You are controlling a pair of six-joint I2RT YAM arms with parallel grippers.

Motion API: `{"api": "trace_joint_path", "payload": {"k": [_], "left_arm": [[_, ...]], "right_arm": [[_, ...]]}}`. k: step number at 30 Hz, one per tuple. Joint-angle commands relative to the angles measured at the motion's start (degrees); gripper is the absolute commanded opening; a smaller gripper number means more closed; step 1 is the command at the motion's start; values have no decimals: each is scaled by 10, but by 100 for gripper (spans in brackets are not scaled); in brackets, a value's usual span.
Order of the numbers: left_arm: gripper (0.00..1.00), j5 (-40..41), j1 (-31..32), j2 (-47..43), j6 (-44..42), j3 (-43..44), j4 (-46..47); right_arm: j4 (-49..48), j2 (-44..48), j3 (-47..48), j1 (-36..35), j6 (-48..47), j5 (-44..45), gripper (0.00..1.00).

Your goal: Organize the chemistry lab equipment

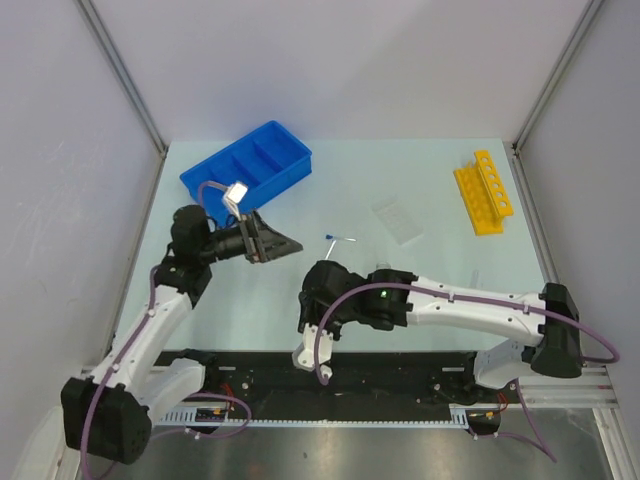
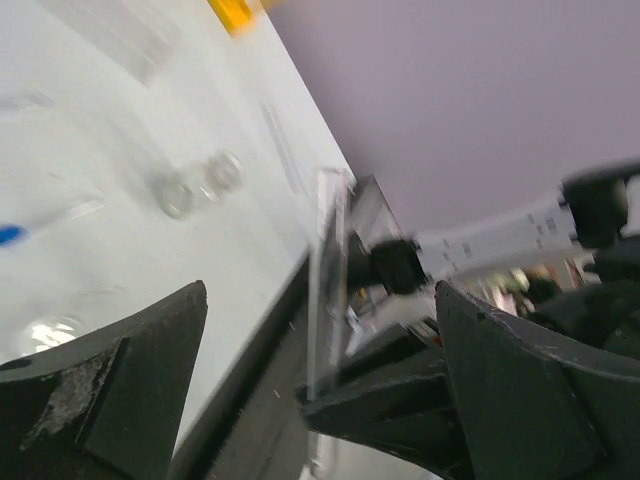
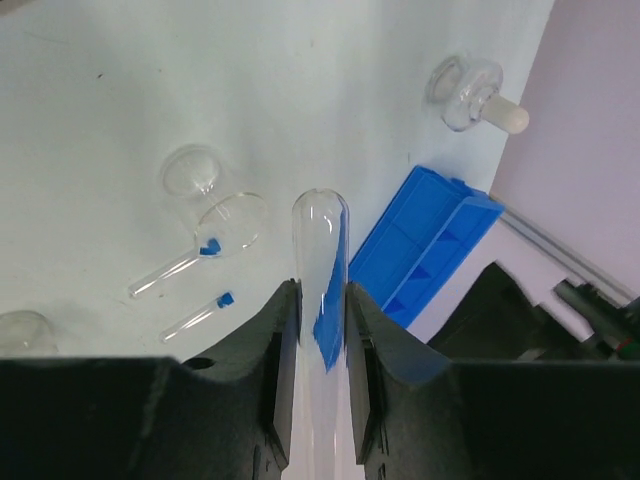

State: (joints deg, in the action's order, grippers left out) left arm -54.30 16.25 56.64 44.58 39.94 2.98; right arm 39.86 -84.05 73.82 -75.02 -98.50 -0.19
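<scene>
**Mid-table, between the arms: tube is in the right tool, left tool wide open**

Your right tool (image 3: 318, 300) is clamped on a long clear glass-looking tube (image 3: 320, 235). The tube's long axis runs crosswise to the fingers, rounded closed end toward the wrist camera.

The left tool (image 1: 272, 243) is spread wide with nothing in it. In its wrist view the tube stands crosswise to its gap, a bit beyond the fingertips, so I'd guess a handoff.

The yellow holed plastic rack (image 1: 484, 192) sits well off to the far right. The blue divided plastic tray (image 1: 285, 172) is just behind the left tool.
</scene>
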Motion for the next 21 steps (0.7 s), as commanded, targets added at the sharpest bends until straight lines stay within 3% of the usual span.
{"api": "trace_joint_path", "payload": {"k": [1, 4, 9, 14, 21], "left_arm": [[100, 47, -100, -70, -38, 40, -71], [100, 109, -152, -116, -102, 65, -130], [100, 216, -176, -165, -190, 60, -170], [100, 254, -177, -174, -247, 43, -203], [100, 235, -177, -174, -274, 10, -199]], "right_arm": [[-29, 46, 1, 12, 87, -31, 21], [-40, 68, 1, 32, 149, -50, 21], [-63, 99, 1, 103, 240, -94, 22], [-96, 129, 1, 190, 313, -138, 22], [-123, 145, 1, 336, 414, -192, 23]]}}
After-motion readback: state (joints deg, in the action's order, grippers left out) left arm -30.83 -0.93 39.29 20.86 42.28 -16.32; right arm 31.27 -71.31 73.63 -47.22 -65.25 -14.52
